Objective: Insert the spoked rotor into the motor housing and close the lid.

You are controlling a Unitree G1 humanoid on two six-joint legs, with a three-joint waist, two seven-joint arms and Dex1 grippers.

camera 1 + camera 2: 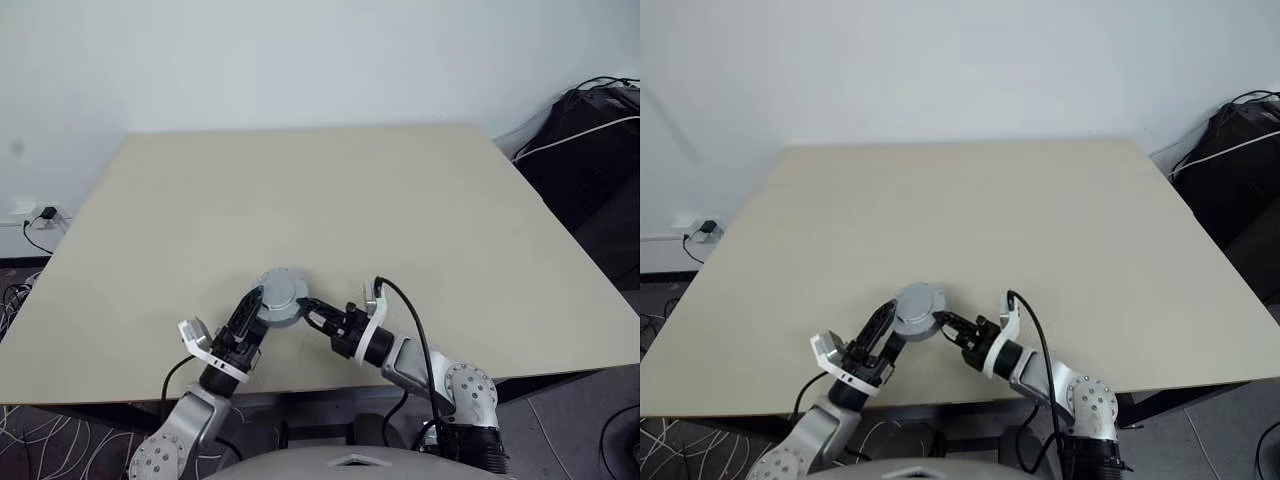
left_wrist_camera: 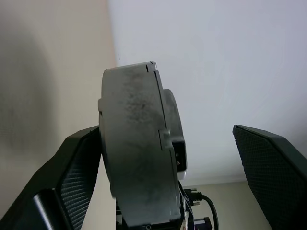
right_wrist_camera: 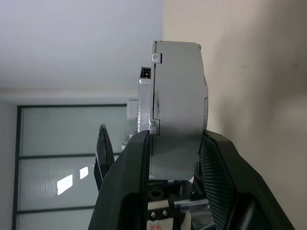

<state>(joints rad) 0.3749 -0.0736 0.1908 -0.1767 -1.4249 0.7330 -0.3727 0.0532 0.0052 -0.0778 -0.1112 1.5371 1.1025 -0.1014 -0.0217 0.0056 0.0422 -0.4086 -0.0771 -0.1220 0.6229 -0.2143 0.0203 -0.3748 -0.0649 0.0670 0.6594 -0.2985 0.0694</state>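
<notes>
A: Where's the motor housing (image 1: 283,296) right now?

B: Near the front edge of the table (image 1: 420,210), between the two arms. From the head camera it reads as a round grey disc with a raised centre facing up, which looks like the lid (image 1: 284,288) seated on top. I can't see the coils or the spoked rotor from here.

A: Who's got hold of it?

B: The right gripper (image 1: 312,308). In its wrist view the two black fingers (image 3: 128,172) sit pressed against the two flat faces of the grey body (image 3: 177,110), one on each side, so the jaws are clamped across its thickness.

A: And the left gripper (image 1: 254,303)?

B: Spread wide. In the left wrist view one finger (image 2: 79,177) lies right along one face of the housing (image 2: 136,148), touching or very nearly so; the other finger (image 2: 273,172) stands well apart from it with open space between. So the housing sits inside the left jaws, off to one side, not squeezed.

A: Is the piece lying on the table or lifted?

B: Lifted. Both wrist views show it edge-on with the tabletop alongside one face, but not touching it.

A: Anything else around?

B: A dark bag with cables (image 1: 590,130) beyond the table's far right corner, and a wall plug (image 1: 45,214) at the left
</notes>
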